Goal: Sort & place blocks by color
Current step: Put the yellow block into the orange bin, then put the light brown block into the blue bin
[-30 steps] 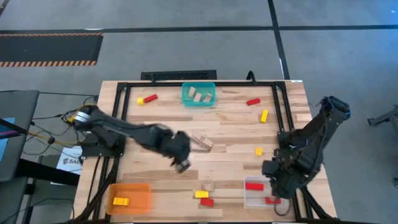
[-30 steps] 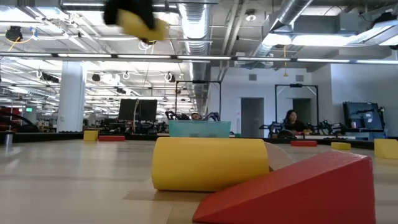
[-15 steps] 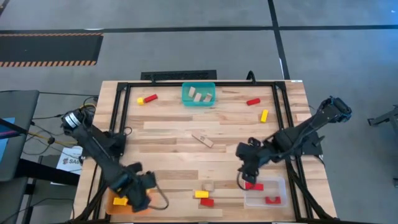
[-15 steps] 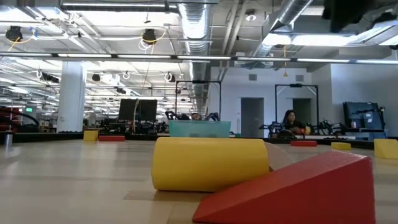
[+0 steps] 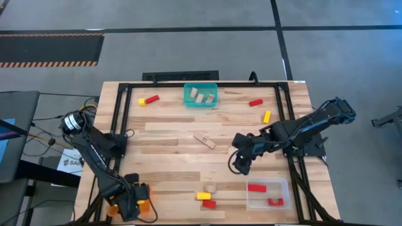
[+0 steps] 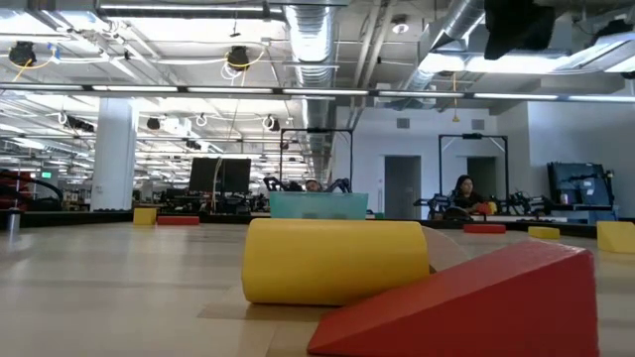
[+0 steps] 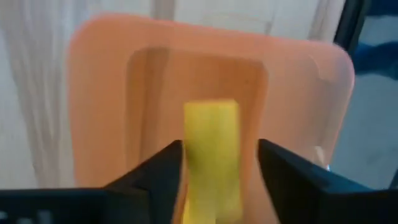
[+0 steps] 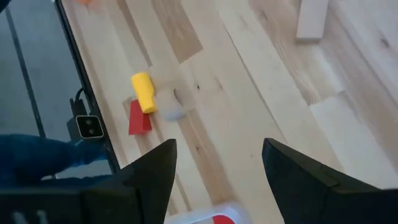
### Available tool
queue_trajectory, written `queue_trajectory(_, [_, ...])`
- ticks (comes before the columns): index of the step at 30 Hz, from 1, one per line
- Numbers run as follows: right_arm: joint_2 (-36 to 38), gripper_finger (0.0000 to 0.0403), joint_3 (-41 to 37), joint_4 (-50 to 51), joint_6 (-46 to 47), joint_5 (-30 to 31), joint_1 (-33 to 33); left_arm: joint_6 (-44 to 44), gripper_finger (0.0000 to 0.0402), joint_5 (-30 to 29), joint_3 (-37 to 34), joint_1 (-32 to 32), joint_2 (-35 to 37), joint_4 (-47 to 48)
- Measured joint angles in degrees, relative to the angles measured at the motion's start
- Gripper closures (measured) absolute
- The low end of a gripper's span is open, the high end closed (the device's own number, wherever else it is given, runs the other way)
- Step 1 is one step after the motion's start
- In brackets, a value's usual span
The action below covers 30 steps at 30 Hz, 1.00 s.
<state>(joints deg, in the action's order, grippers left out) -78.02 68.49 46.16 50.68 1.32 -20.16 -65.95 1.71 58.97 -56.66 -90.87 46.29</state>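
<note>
On my wood table [image 5: 169, 135], the left gripper [image 7: 217, 165] hangs over the orange bin [image 5: 143, 191] at 7 o'clock, fingers [image 7: 152, 171] parted around a yellow block [image 7: 211, 155] in it. The right gripper [image 5: 242, 164], spread and empty, hovers mid-table; I judge its next reach is the tan bar [image 5: 205, 141] at 10 o'clock of it.

Yellow block [image 6: 335, 261] touching red wedge [image 6: 466, 302], teal bin [image 6: 318, 205] behind.

The left arm reaches down along the left side to the near-left corner, its left gripper [image 5: 130, 202] pointing downward with jaws spread apart. The right arm stretches in from the right edge toward the middle, its right gripper [image 5: 241, 164] raised, jaws parted and holding nothing.
</note>
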Motion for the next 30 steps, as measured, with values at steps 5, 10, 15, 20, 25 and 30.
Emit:
queue_trajectory(5, [0.0,0.0143,0.0,0.09,1.91,-0.13,0.08,5.84,0.0101,8.1,0.01,0.15,0.06,0.94])
queue_trajectory(10, [0.0,0.0143,0.0,1.2,1.98,0.16,0.35,8.75,0.0073,9.25,0.03,1.0,2.37,1.32])
queue_trajectory(15, [-0.01,0.0143,0.0,0.58,1.29,1.91,3.56,9.27,0.0071,-0.56,0.05,3.93,9.94,6.55])
queue_trajectory(20, [-1.14,0.0143,-0.06,3.75,-0.81,2.71,7.12,6.69,0.0071,-19.29,0.05,7.21,19.58,8.26])
queue_trajectory(25, [-1.64,0.0143,-0.71,9.52,2.87,-1.07,9.07,8.68,0.007,-35.29,0.07,10.85,25.99,2.31])
queue_trajectory(30, [-5.85,0.0143,-1.41,-9.61,-7.5,-4.62,4.17,17.22,0.007,-39.98,0.07,16.2,28.06,-3.33])
